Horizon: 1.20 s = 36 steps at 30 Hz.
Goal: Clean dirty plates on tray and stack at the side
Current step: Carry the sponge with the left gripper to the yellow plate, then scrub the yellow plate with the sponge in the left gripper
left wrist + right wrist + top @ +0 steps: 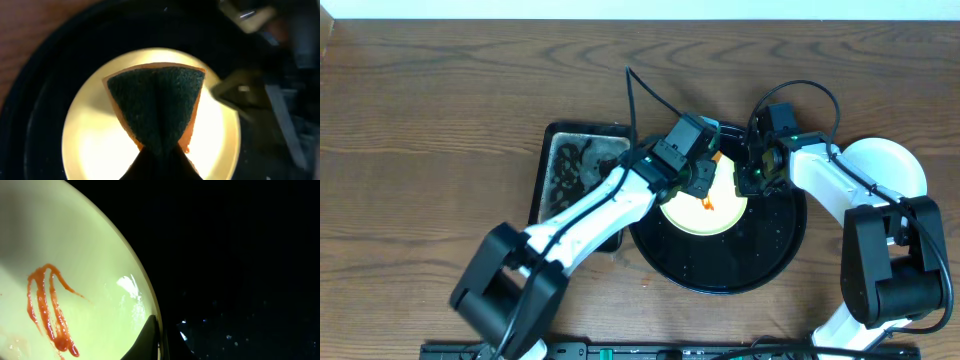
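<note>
Overhead view: both arms reach in over the black tray [765,262], which sits on the wooden table [430,150] right of centre
Dirty dish: the pale yellow plate [705,218] lies flat inside the black tray, toward its far-left part, with an orange-red sauce smear [708,204] near its middle
Left arm: the left gripper [700,180] hangs over the far part of the pale yellow plate, its jaws pinched tight on a sponge [157,107]
Held tool: the sponge is folded and fans out from the pinch, dark green scrub face toward the left wrist camera, orange edge around it; whether it touches the plate cannot be told
Right arm: the right gripper [752,180] is at the plate's right rim; in the right wrist view the rim runs down between its dark fingers [147,344], one on the plate's inner face, one outside over the tray floor, closed onto the rim
Sauce close up: looping red streaks on the inner face, left of the gripped rim
Right of tray: a mint-white plate [890,160] rests on the table just beside the tray, partly behind the right arm; whether more than one is stacked there cannot be told
Left of tray: a rectangular black pan [575,165] with dark wet residue, just beside the tray, partly under the left arm
</note>
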Each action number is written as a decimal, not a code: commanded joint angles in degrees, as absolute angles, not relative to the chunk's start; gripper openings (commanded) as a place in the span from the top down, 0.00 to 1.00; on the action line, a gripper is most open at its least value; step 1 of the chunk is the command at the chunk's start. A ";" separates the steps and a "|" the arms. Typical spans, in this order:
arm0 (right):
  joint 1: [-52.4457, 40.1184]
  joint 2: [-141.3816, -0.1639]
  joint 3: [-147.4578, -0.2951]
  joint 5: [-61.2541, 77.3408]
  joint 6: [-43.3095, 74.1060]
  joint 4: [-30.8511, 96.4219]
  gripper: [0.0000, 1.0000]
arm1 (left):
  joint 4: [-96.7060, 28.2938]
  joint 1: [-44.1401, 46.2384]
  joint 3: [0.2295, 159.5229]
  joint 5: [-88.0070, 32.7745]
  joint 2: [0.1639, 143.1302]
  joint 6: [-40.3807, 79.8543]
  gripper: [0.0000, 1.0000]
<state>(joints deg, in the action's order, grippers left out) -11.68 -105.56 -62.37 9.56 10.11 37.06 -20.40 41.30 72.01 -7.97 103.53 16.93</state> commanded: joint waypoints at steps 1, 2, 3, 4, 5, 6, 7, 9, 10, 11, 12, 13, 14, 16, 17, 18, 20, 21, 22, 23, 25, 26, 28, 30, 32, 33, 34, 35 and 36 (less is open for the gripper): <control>-12.10 -106.15 -60.90 9.28 10.87 37.56 0.99 | -20.93 40.95 72.66 -6.98 105.69 22.79 0.93; -12.10 -106.15 -60.90 9.28 10.90 37.54 0.99 | -20.93 40.97 72.66 -7.01 106.04 24.05 0.93; -12.10 -106.15 -60.90 9.28 10.90 37.56 0.99 | -20.93 40.95 72.66 -7.01 106.37 25.78 0.92; -12.10 -106.15 -60.90 9.28 10.90 37.56 0.99 | -20.93 40.95 72.66 -7.03 106.72 26.87 0.93; -12.10 -106.15 -60.90 9.28 10.90 37.56 0.99 | -20.88 40.97 72.66 -7.03 107.13 27.70 0.93; -12.10 -106.15 -60.90 9.28 10.90 37.54 0.99 | -20.69 40.97 72.62 -7.03 107.50 28.27 0.92; -12.10 -106.15 -60.90 9.28 10.87 37.54 0.99 | -20.47 40.97 72.62 -7.05 107.87 28.25 0.93; -12.10 -106.15 -60.90 9.28 10.87 37.58 0.99 | -20.05 41.23 72.62 -7.03 108.62 28.21 0.93; -12.10 -106.15 -60.90 9.26 10.85 37.65 0.99 | -20.05 41.32 72.62 -7.05 109.03 28.23 0.93; -12.10 -106.15 -60.90 9.26 10.85 37.67 0.99 | -20.08 41.50 72.62 -7.05 109.36 28.23 0.93; -12.10 -106.15 -60.90 9.26 10.85 37.69 0.99 | -20.08 41.67 72.62 -7.07 109.80 28.25 0.93; -12.10 -106.15 -60.90 9.28 10.85 37.69 0.99 | -19.97 42.00 72.62 -7.27 110.37 28.27 0.93; -12.10 -106.15 -60.90 9.28 10.85 37.69 0.99 | -19.84 42.30 72.62 -7.27 110.85 28.42 0.92; -12.10 -106.15 -60.90 9.28 10.85 37.69 0.99 | -19.20 43.03 72.62 -7.49 111.83 28.45 0.92; -12.10 -106.15 -60.90 9.28 10.85 37.69 0.99 | -18.74 43.51 72.62 -7.55 112.16 28.69 0.93; -12.10 -106.15 -60.90 9.28 10.85 37.69 0.99 | -18.39 43.79 72.62 -7.55 112.38 28.93 0.93; -12.10 -106.15 -60.90 9.28 10.83 37.78 0.99 | -17.02 44.56 72.62 -8.36 112.71 29.23 0.93; -12.10 -106.15 -60.90 9.28 10.83 37.93 0.99 | -16.56 44.91 72.62 -8.34 112.75 29.87 0.92; -12.10 -106.15 -60.90 9.28 10.81 38.04 0.99 | -16.16 45.17 72.62 -8.32 112.86 30.63 0.93; -12.10 -106.15 -60.90 9.26 10.66 38.15 0.99 | -15.92 45.43 72.62 -8.29 112.88 31.29 0.93; -12.10 -106.15 -60.90 9.28 10.66 38.20 0.99 | -15.66 45.76 72.62 -8.27 113.56 31.68 0.92; -12.10 -106.15 -60.90 9.28 10.66 38.17 0.99 | -15.73 45.80 72.62 -8.29 114.02 32.03 0.93; -12.10 -106.15 -60.90 9.26 10.66 38.15 0.99 | -15.75 45.80 72.62 -8.32 115.18 33.56 0.93; -12.10 -106.15 -60.90 9.28 10.66 38.20 0.99 | -15.75 45.87 72.60 -8.36 116.44 34.50 0.93; -12.10 -106.15 -60.90 9.28 10.66 38.33 0.99 | -15.70 46.06 72.60 -8.36 117.58 34.61 0.92; -12.10 -106.15 -60.90 9.26 10.66 38.39 0.99 | -15.75 46.11 72.60 -8.34 117.89 34.61 0.93; -12.10 -106.15 -60.90 9.26 10.66 38.39 0.99 | -15.73 46.11 72.60 -8.32 118.37 34.59 0.92; -12.10 -106.15 -60.90 9.26 10.66 38.37 0.99 | -15.75 46.11 72.60 -8.27 118.65 34.59 0.93; -12.10 -106.15 -60.90 9.26 10.66 38.35 0.99 | -15.79 46.02 72.60 -7.84 118.91 34.52 0.93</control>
